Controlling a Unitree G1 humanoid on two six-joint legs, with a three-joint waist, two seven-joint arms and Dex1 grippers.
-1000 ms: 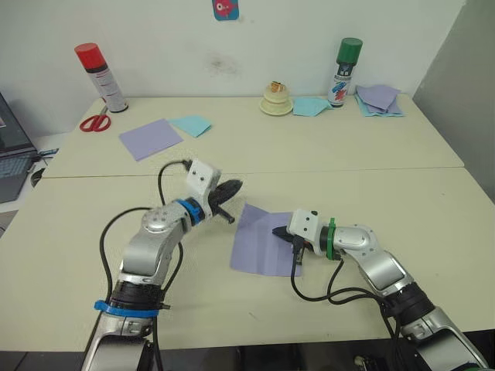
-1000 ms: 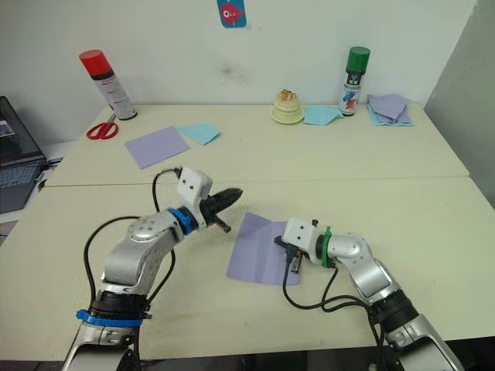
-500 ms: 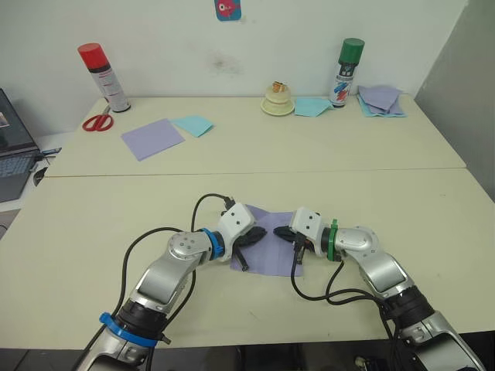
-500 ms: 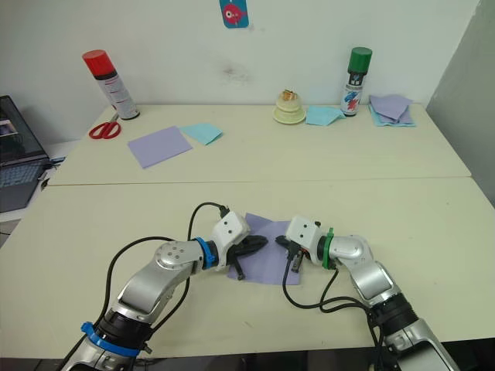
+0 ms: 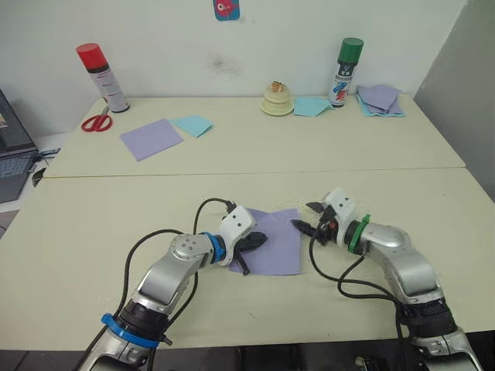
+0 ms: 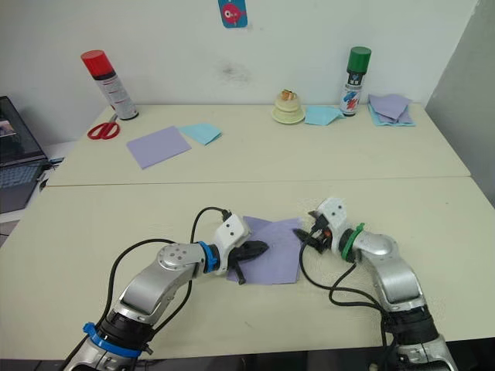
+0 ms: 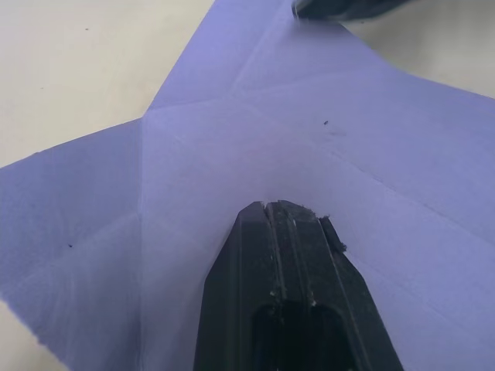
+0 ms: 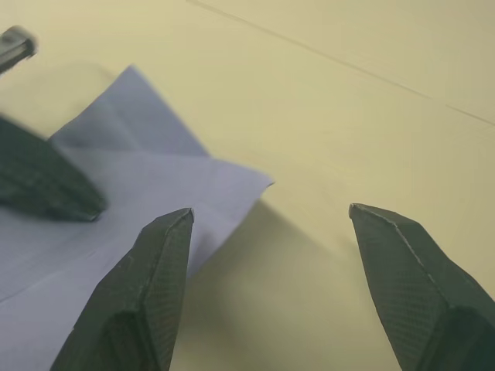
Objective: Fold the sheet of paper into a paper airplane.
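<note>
Lavender sheet of paper [image 5: 272, 240] lies flat on the bench [image 5: 93, 224], creased but unfolded, between both hands. Left hand [image 5: 255, 241], fingers together, presses its tip onto the sheet's left part. Right hand [image 5: 308, 217], fingers apart and empty, sits just off the sheet's far right corner, which lifts slightly. Risk: a one-point hold lets the sheet pivot or slide if the right hand nudges that corner, skewing the fold

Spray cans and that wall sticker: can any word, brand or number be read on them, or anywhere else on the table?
None can be read.
Red-capped spray can: label print too small.
Green-capped spray can: label print too small.
Wall sticker: a red figure on blue, no legible text.
</note>
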